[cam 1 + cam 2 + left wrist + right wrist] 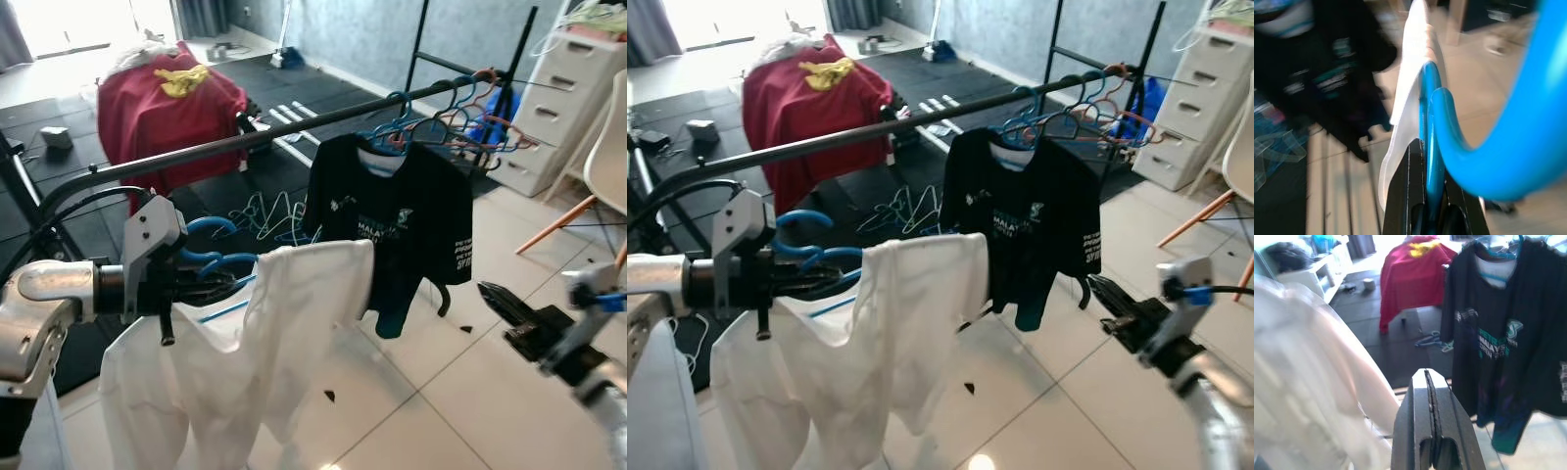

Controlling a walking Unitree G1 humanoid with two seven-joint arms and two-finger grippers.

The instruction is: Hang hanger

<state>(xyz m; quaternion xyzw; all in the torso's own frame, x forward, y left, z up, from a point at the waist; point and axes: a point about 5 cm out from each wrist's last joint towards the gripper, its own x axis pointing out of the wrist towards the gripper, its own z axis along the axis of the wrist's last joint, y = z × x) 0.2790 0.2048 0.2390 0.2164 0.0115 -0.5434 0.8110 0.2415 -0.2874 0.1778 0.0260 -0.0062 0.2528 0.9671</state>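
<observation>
- Left gripper [201,284]: we see it clamped on the blue hanger [211,259], with the hook curling just above the fingers.
- White shirt [265,343]: it drapes from that hanger, below and in front of the rail [245,142], not yet hooked on.
- Right gripper [1431,431]: its fingers are pressed together, empty, near the black shirt [411,220] that hangs on the rail.
- Risk, as we judge it: the hook could miss or strike the rail on the way up, or the loose shirt could slide off if the hanger tilts.
- Risk: the sleeve could catch the black shirt.
</observation>
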